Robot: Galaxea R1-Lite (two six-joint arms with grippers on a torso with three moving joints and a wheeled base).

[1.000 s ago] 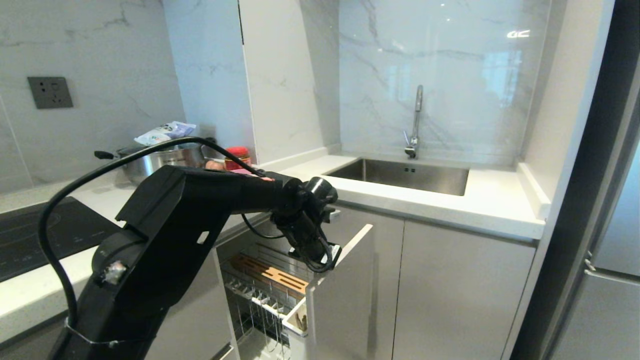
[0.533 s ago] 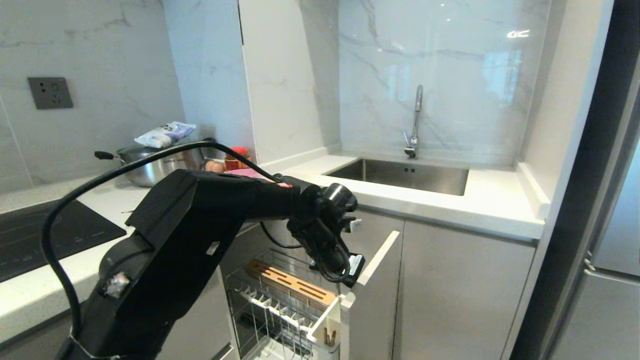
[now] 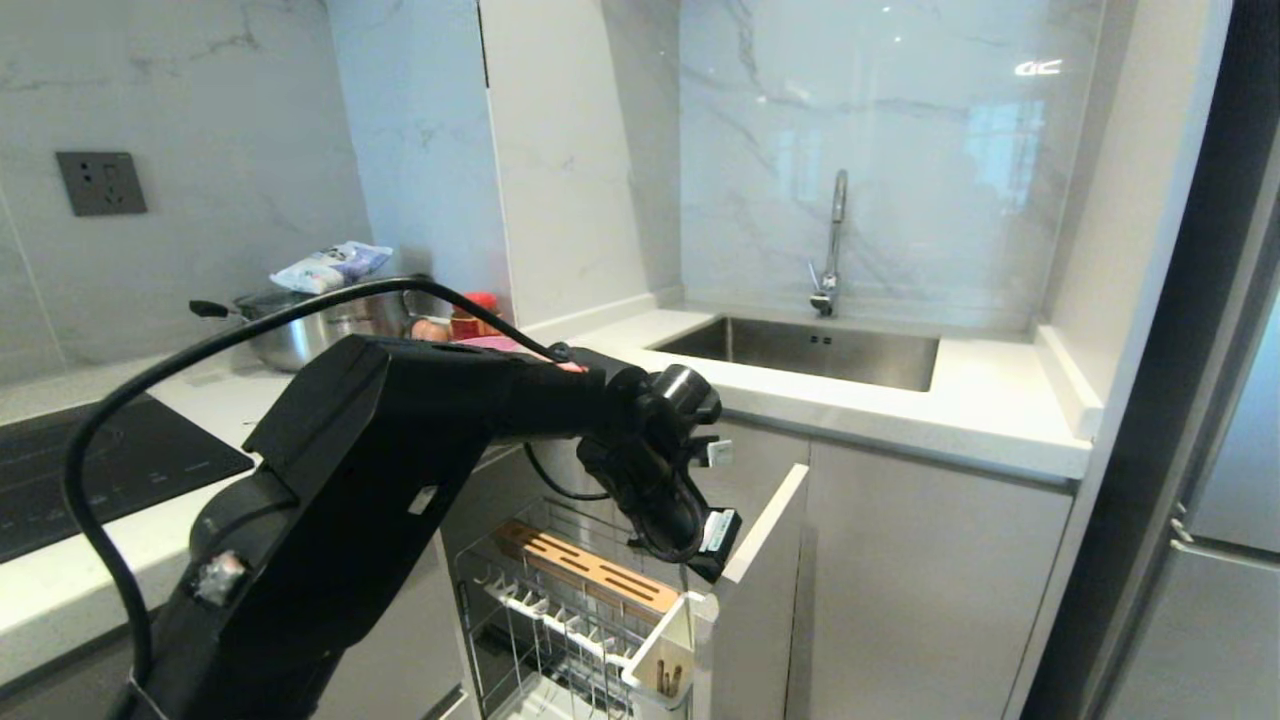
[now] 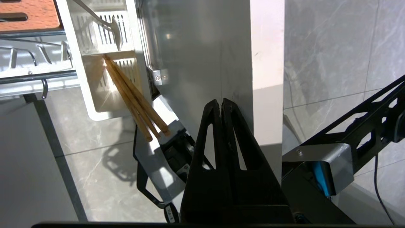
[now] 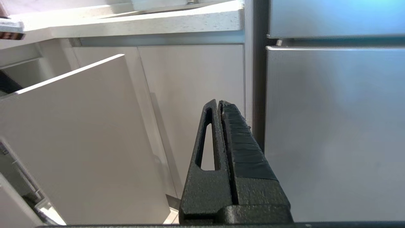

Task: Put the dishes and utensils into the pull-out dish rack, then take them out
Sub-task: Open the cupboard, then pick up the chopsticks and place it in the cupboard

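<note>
The left gripper (image 4: 222,102) hangs with its fingers pressed together, holding nothing, its tips against the inner side of the drawer front (image 3: 755,590) that carries the pulled-out dish rack (image 3: 570,630). In the head view the left arm reaches across from the counter (image 3: 900,410), and its wrist sits just above the top edge of that front panel. The rack stands out of the cabinet below the counter, with its slotted wooden strip (image 3: 590,567) lying across the wires. The chopsticks (image 4: 133,98) lean together in the white cutlery cup (image 4: 104,60), their ends sticking out past its rim, and a slim metal utensil (image 4: 107,23) stands in the neighbouring compartment of the same cup. A steel pot (image 3: 310,325) sits on the counter beside the hob (image 3: 110,470), well apart from the sink (image 3: 810,350). The right gripper (image 5: 220,103), also pressed together and empty, is parked low in front of the cabinet doors (image 5: 190,104). No readable writing or brand shows on anything.
</note>
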